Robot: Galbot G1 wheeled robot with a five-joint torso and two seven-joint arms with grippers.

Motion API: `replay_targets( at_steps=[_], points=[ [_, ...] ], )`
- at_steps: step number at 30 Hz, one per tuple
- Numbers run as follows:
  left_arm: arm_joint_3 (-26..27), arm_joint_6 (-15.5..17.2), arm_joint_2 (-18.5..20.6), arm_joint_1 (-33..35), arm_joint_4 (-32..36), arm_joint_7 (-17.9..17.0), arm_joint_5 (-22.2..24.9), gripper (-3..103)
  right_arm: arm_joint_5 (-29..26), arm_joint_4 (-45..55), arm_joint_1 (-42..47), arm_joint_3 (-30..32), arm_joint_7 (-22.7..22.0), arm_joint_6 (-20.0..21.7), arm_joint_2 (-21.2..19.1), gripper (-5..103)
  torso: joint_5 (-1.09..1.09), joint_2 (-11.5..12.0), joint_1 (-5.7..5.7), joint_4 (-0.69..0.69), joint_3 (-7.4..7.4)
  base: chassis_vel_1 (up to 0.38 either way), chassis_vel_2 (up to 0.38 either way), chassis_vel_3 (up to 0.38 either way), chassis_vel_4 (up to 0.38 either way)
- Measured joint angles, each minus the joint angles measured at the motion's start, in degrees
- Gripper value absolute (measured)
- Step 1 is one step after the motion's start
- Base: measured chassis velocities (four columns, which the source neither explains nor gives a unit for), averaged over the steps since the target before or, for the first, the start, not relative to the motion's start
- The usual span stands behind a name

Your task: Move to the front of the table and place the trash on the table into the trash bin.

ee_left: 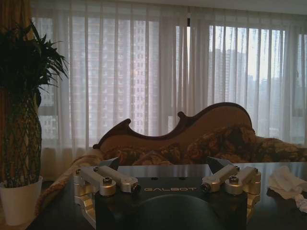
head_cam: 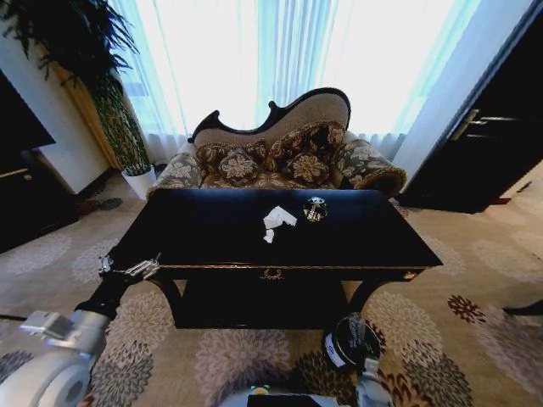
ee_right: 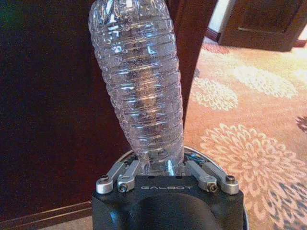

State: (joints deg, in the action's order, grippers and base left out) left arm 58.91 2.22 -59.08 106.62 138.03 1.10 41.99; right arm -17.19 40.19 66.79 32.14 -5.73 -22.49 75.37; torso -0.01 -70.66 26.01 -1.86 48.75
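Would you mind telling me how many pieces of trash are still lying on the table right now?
2: crumpled white tissue near the table centre, and a dark shiny roundish piece just right of it. The bottle is off the table, in the right claw.

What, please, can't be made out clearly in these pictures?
Head view: the dark shiny piece is too small to identify.
Left wrist view: the tissue is cut off by the edge.
Right wrist view: the bottle in the right hand hides the trash bin's inside.

Surface [head_cam: 212, 229] glossy black; tissue [head_cam: 278, 219] white; bottle [ee_right: 139, 86] clear, ribbed; carpet [head_cam: 475, 280] beige, floral medallions; sofa [head_cam: 280, 161] floral brocade.
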Motion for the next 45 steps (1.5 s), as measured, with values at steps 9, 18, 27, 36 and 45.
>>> replay_targets(
  at_steps=[9,18,27,36,45],
  points=[
    [-1.4,0.9,0.8,-1.5,0.6,-0.5,-0.5,100,-0.1,-2.2,-1.9,0.4,0.2,1.2,-0.1,27,0.00,0.0,0.00,-0.01,0.00,0.000,0.000,0.000,0.000],
    [-2.3,1.5,1.0,-3.2,0.1,-0.8,-0.6,100,-0.5,-1.9,-1.3,0.6,0.0,1.7,-0.1,49,-0.01,0.0,0.00,0.00,0.00,0.000,0.000,0.000,0.000],
    [-1.7,1.7,1.2,-3.1,0.0,-1.0,0.1,100,0.0,0.1,-0.5,0.6,-0.1,1.7,0.9,83,0.00,0.0,0.00,0.00,0.00,0.000,0.000,0.000,0.000],
    [-1.7,1.7,1.2,-3.1,0.0,-1.0,0.2,100,-1.0,2.2,1.0,0.5,-0.2,2.0,1.1,100,0.00,0.0,0.00,0.00,0.00,0.000,0.000,0.000,0.000],
    [-1.6,1.7,1.2,-3.0,0.0,-1.0,0.2,100,-2.8,9.4,6.9,0.3,-0.7,1.5,1.6,100,0.00,0.0,0.00,0.00,0.00,0.000,0.000,0.000,0.000]
  ],
)
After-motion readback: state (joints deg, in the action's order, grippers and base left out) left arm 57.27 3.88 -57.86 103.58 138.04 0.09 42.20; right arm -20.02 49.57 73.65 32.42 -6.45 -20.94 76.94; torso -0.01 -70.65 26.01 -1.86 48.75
